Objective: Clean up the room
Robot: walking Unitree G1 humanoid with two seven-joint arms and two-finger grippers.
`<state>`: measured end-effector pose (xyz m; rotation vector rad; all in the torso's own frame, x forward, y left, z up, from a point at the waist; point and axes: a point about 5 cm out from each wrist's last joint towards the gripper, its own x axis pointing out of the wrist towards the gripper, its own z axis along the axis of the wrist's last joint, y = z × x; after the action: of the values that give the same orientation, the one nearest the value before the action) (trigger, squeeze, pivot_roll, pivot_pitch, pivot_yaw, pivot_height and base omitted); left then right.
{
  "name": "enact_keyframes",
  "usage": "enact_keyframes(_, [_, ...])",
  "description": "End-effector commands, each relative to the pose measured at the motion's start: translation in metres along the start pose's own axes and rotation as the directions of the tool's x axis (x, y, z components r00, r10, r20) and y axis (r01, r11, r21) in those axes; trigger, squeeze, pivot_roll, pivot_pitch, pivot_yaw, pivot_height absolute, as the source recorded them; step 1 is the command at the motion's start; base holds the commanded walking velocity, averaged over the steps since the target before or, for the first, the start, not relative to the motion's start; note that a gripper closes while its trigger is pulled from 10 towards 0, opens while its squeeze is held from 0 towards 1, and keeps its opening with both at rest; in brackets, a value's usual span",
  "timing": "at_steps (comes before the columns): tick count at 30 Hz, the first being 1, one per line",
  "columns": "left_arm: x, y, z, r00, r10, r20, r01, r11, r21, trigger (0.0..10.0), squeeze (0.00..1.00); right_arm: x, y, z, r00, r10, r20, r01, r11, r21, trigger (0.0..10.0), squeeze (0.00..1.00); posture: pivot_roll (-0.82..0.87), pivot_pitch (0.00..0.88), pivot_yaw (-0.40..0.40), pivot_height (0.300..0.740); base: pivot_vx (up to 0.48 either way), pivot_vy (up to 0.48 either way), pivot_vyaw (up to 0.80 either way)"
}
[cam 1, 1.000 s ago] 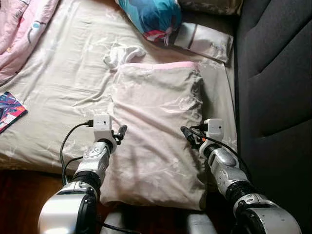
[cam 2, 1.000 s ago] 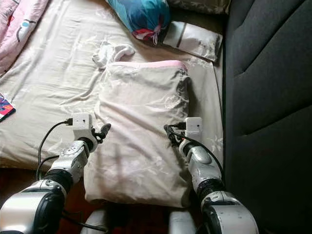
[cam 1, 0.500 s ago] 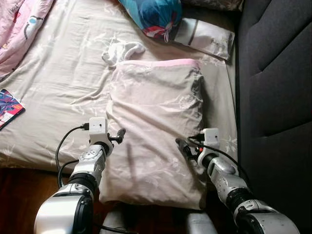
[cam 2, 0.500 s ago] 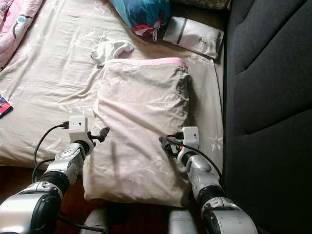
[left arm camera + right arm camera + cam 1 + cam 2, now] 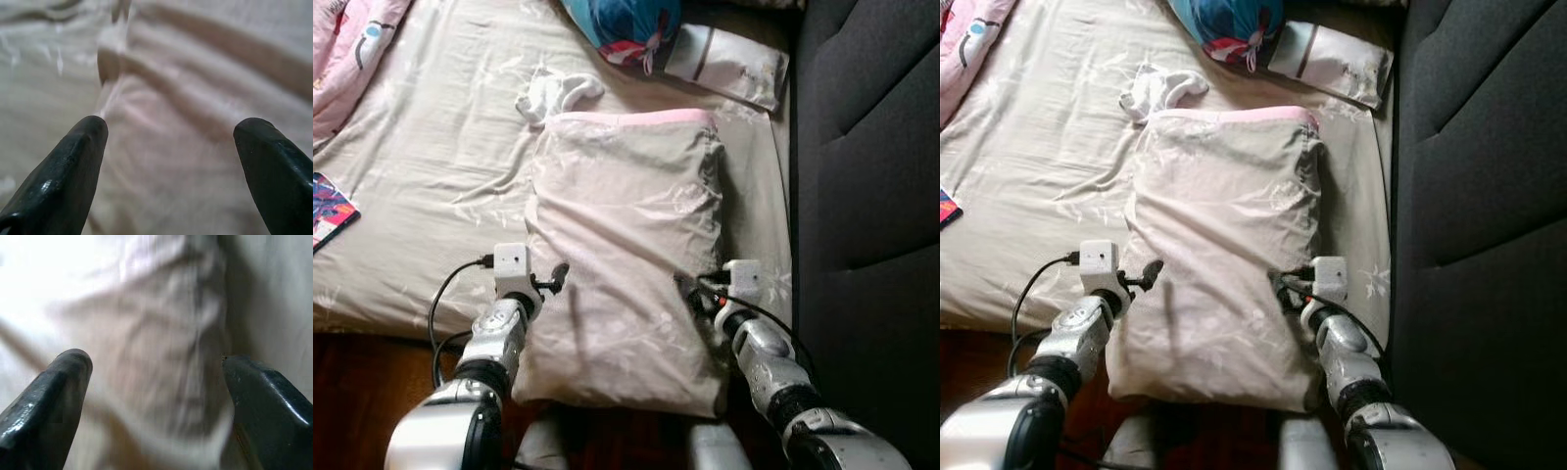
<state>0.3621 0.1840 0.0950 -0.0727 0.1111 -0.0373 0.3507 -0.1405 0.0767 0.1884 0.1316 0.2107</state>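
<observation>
From the head, I am flanking the pillow point(image 5: 626, 255) on the bed point(image 5: 431, 196), left tool point(image 5: 558, 275) and right tool point(image 5: 690, 290) at its sides. Both wrist views are showing fingers spread wide, empty. Next, I judge, pinching both edges.

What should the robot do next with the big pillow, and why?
Probably close both claws on the pillow. The left claw and right claw are open, one at each side of the pillow, with its cloth below their fingers, so reaching down and pinching now should get a hold for lifting it.
</observation>
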Motion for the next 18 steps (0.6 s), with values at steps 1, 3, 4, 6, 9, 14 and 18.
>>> enact_keyframes(1, [-0.008, 0.002, -0.016, 0.999, 0.004, -0.037, -0.003, 1.0, 0.004, 10.0, 0.0, -0.007, -0.001, -0.015, 0.999, -0.018, -0.034, 0.019, 0.999, 0.034, 10.0, 0.0, -0.07, 0.485, -0.029, 0.74, 0.0, 0.0, 0.0])
enact_keyframes(3, [-0.009, -0.002, -0.015, 1.0, 0.001, 0.004, -0.001, 1.0, 0.02, 10.0, 0.0, -0.006, 0.005, -0.009, 1.0, 0.002, 0.031, -0.002, 1.0, 0.007, 10.0, 0.0, -0.07, 0.457, -0.02, 0.74, 0.0, 0.0, 0.0])
enact_keyframes(4, [-0.01, -0.004, -0.014, 1.0, -0.001, 0.031, 0.0, 0.999, 0.036, 10.0, 0.0, -0.006, 0.007, -0.005, 0.997, 0.01, 0.072, -0.009, 1.0, -0.005, 10.0, 0.0, -0.07, 0.457, -0.02, 0.74, 0.0, 0.0, 0.0])
enact_keyframes(6, [-0.01, -0.006, -0.013, 0.999, -0.006, 0.037, 0.005, 0.999, 0.044, 10.0, 0.0, -0.005, 0.008, -0.004, 0.998, 0.005, 0.065, -0.004, 1.0, -0.003, 10.0, 0.0, -0.07, 0.441, -0.016, 0.74, 0.0, 0.0, 0.0])
enact_keyframes(9, [-0.01, -0.007, -0.013, 0.999, -0.013, 0.042, 0.011, 0.999, 0.053, 10.0, 0.0, -0.005, 0.007, -0.007, 0.999, -0.006, 0.046, 0.006, 1.0, -0.001, 10.0, 0.0, -0.07, 0.432, -0.015, 0.74, 0.0, 0.0, 0.0])
enact_keyframes(14, [-0.01, -0.004, -0.009, 0.997, -0.002, 0.071, -0.002, 0.998, 0.065, 10.0, 0.0, -0.007, 0.008, -0.013, 1.0, -0.001, 0.023, 0.001, 1.0, -0.008, 10.0, 0.0, -0.06, 0.426, -0.01, 0.702, 0.0, 0.0, 0.0])
enact_keyframes(18, [-0.01, -0.002, -0.007, 0.997, 0.006, 0.079, -0.011, 0.998, 0.067, 10.0, 0.0, -0.009, 0.007, -0.018, 1.0, -0.007, 0.003, 0.007, 1.0, -0.017, 10.0, 0.0, -0.06, 0.425, -0.008, 0.669, 0.0, 0.0, 0.0])
